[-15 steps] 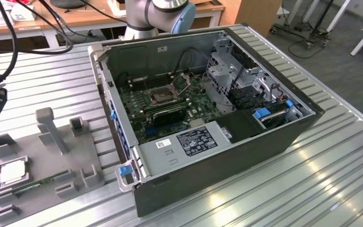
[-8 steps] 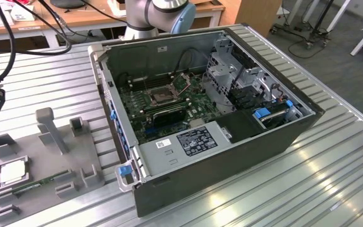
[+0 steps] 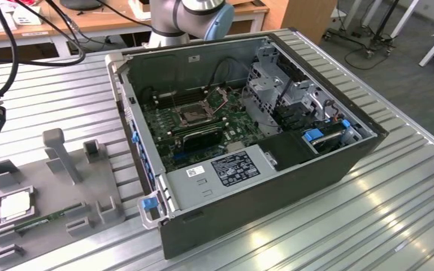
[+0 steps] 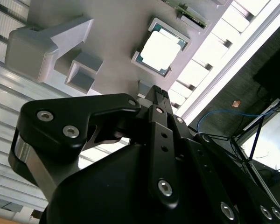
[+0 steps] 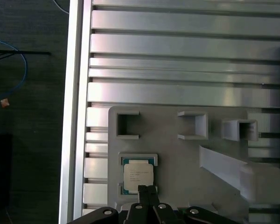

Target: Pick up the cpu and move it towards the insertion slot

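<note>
- While the end effector (image 5: 147,189) hangs over the near edge of the cpu (image 5: 138,176), its fingers are clenched together and grasp nothing.
- The cpu lies flat in a square pocket at the edge of the grey fixture plate (image 5: 177,158), near the edge of the slatted surface (image 5: 177,46).
- The insertion slot (image 3: 190,114) sits well apart from it, on the motherboard (image 3: 164,144) inside the open computer case (image 3: 277,186).

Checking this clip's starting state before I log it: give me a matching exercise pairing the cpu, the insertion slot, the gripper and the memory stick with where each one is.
1. cpu
2. insertion slot
3. gripper
4. memory stick

A. inside the open computer case
B. in a square pocket of the grey plate
C. above the plate near the cpu, shut, holding nothing
D. in the plate's long narrow holder

Pairs: 1-B, 2-A, 3-C, 4-D.
</note>
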Motion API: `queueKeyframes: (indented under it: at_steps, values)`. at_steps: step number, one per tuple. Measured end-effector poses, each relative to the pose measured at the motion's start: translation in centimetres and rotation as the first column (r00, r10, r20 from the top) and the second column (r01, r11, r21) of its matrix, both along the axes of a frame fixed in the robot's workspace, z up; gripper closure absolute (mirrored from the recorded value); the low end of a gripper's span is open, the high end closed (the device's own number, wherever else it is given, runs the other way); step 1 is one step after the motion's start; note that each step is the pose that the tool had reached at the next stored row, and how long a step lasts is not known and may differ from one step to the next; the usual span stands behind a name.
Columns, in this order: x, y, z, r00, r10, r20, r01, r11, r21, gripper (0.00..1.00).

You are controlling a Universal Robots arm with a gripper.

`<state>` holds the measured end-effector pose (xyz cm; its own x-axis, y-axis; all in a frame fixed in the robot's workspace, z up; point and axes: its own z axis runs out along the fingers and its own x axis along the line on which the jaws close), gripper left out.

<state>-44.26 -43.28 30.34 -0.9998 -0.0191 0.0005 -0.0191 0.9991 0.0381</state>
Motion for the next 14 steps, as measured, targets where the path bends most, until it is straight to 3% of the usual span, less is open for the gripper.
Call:
queueKeyframes:
  at_steps: [7,14]
  values:
    - [-0.01,0.0,-0.09,1.0,0.0,0.0002,0.0,1.0,0.0001,0.89]
    - [-0.01,0.0,-0.88,1.0,0.0,0.0,0.0,1.0,0.0,0.89]
